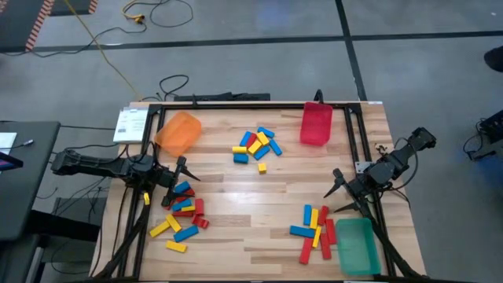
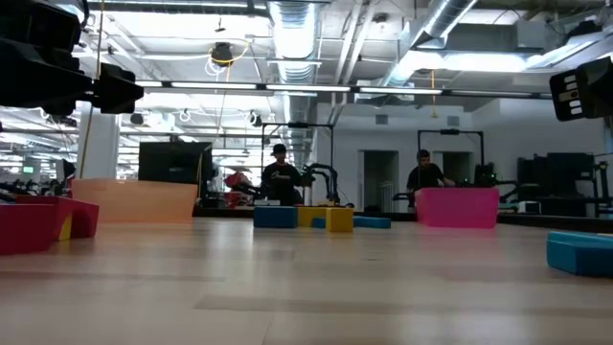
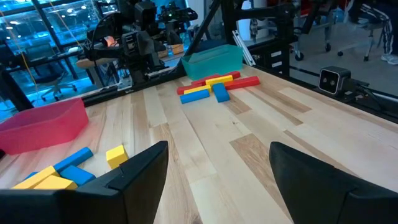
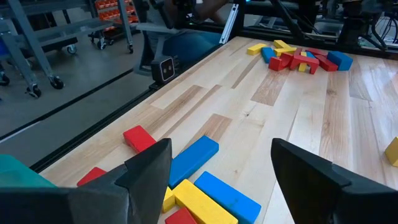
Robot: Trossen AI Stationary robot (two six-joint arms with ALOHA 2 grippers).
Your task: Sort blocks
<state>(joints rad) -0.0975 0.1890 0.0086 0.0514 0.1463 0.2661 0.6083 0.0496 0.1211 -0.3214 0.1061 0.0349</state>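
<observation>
The left hand (image 1: 182, 168) and right hand (image 1: 336, 189) both hover with fingers apart, empty, beside piles of blocks (image 1: 257, 146) on the worktop (image 1: 236, 196).

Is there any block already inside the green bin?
No, in the high view the green bin holds nothing; the nearest blocks lie on the table beside it.

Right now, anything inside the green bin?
From above, the green bin looks empty: no blocks show through it. The nearest blocks lie on the table beside it, outside its rim. The left wrist view shows only its outer wall, not the inside.
</observation>
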